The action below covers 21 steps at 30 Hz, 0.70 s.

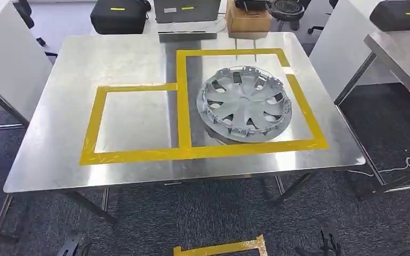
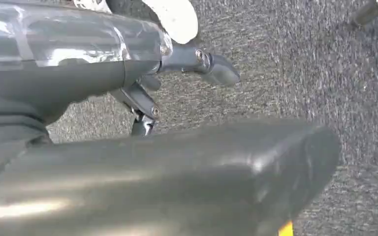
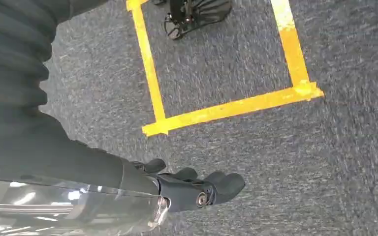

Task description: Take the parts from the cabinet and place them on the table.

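Note:
A grey plastic wheel cover point(image 1: 245, 103) lies flat inside the right-hand yellow taped square point(image 1: 305, 110) on the steel table point(image 1: 58, 144). The left taped square point(image 1: 93, 121) holds nothing. Both arms hang low beside my body, well short of the table. My left hand point(image 2: 177, 73) hovers over grey carpet with its dark fingers point(image 2: 219, 70) stretched out and nothing in them. My right hand point(image 3: 187, 189) also hangs above the carpet, fingers point(image 3: 226, 183) extended and holding nothing. The cabinet is out of sight.
Black cases point(image 1: 118, 16) and a cardboard box point(image 1: 247, 19) stand just behind the table's far edge. Another steel table point(image 1: 405, 58) is at the right, a white one point(image 1: 5, 58) at the left. Yellow floor tape point(image 3: 226, 108) marks a square below my right hand.

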Motion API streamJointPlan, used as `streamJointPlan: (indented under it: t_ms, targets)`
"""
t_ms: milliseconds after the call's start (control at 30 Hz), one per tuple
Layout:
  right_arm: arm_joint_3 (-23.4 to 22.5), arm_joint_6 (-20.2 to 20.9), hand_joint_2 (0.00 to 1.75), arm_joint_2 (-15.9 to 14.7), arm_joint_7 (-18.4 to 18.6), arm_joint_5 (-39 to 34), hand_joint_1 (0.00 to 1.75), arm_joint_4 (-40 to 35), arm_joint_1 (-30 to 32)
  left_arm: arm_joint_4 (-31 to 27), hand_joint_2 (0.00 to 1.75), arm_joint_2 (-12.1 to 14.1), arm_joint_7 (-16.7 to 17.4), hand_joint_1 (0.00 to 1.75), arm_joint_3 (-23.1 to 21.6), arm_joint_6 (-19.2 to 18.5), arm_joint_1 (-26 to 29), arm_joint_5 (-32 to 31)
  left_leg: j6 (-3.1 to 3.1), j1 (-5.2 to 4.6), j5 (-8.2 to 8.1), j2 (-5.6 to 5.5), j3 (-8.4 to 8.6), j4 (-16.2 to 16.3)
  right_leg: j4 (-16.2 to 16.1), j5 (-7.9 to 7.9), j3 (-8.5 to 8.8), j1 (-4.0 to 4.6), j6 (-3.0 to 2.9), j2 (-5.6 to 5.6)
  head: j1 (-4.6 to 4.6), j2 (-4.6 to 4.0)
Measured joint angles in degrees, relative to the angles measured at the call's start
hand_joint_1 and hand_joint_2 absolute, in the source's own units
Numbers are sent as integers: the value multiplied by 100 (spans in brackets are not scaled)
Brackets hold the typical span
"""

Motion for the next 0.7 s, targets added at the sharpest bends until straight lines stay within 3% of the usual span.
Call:
streamJointPlan:
  t_ms: [67,100,133,167,200,267,300,333,433,467,500,533,600,633,667,700]
  targets:
    - [24,17,175,13,17,-66,0,24,-71,4,0,2,0,0,-57,0,3,53,19,-2,13,15,-22,0,848,-515,-306,-21,32,-37,70,0]
    - [50,31,175,26,24,-83,0,31,-81,11,0,2,0,0,-86,4,3,70,29,-9,22,22,-40,2,1321,-722,-485,-24,36,-51,62,0]
    - [85,33,175,48,44,-101,0,44,-80,15,0,0,0,0,-122,11,4,81,31,-16,32,24,-50,2,1609,-793,-570,-31,28,-56,72,0]
    - [105,35,175,59,52,-105,0,55,-78,15,0,0,0,0,-147,15,9,88,25,-25,39,23,-51,3,1597,-707,-520,-34,4,-56,77,0]
    - [120,35,175,72,52,-107,0,68,-87,15,0,0,2,0,-166,33,10,90,19,-38,43,22,-50,3,1348,-515,-368,-33,-29,-56,83,0]
    - [146,37,175,81,52,-118,0,79,-129,13,0,0,4,0,-186,44,5,92,7,-79,51,24,-35,2,309,-13,187,3,-158,-51,88,0]
    - [149,37,175,70,52,-123,0,81,-157,13,0,-2,4,0,-206,48,4,94,-1,-70,55,33,-42,1,-75,-22,375,36,-264,-48,79,0]
    - [157,46,175,66,52,-123,0,85,-170,9,0,-2,4,0,-221,48,-10,96,-43,-89,85,39,-75,5,-182,-21,443,40,-270,-90,27,0]
    - [190,35,175,31,55,-138,0,96,-174,13,0,0,4,0,-271,52,-4,140,-138,-44,141,57,-97,-2,-254,25,440,81,-297,-97,48,0]
    - [223,37,175,37,55,-173,0,101,-178,13,0,22,-24,0,-287,44,-6,166,-177,-75,98,45,-129,25,-386,95,454,29,-300,-119,66,0]
    - [267,48,175,37,57,-208,0,105,-184,15,0,19,-74,0,-313,9,-9,206,-236,-50,-46,-7,-173,104,-427,147,437,7,-281,-127,33,0]
    - [293,55,175,41,57,-249,0,109,-183,22,0,42,-113,0,-319,-22,-25,232,-277,-28,-309,-40,-274,354,-437,186,393,-2,-307,-127,-8,0]
    - [330,61,175,50,63,-332,0,127,-162,46,0,41,-177,0,-356,-63,-45,278,-370,50,-831,-45,-610,1241,-430,253,277,-26,-278,-135,-78,0]
    - [365,59,175,50,79,-372,0,131,-158,54,0,41,-197,0,-378,-64,-43,295,-418,92,-943,-43,-709,1546,-424,290,221,-40,-260,-143,-111,0]
    - [411,59,175,50,96,-409,0,133,-155,68,0,41,-206,0,-418,-66,-44,313,-464,137,-903,-40,-702,1618,-409,325,160,-60,-233,-143,-137,0]
    - [437,59,175,52,101,-437,0,136,-157,72,0,41,-210,0,-444,-64,-45,330,-517,183,-732,-31,-574,1446,-376,357,90,-93,-201,-142,-170,0]
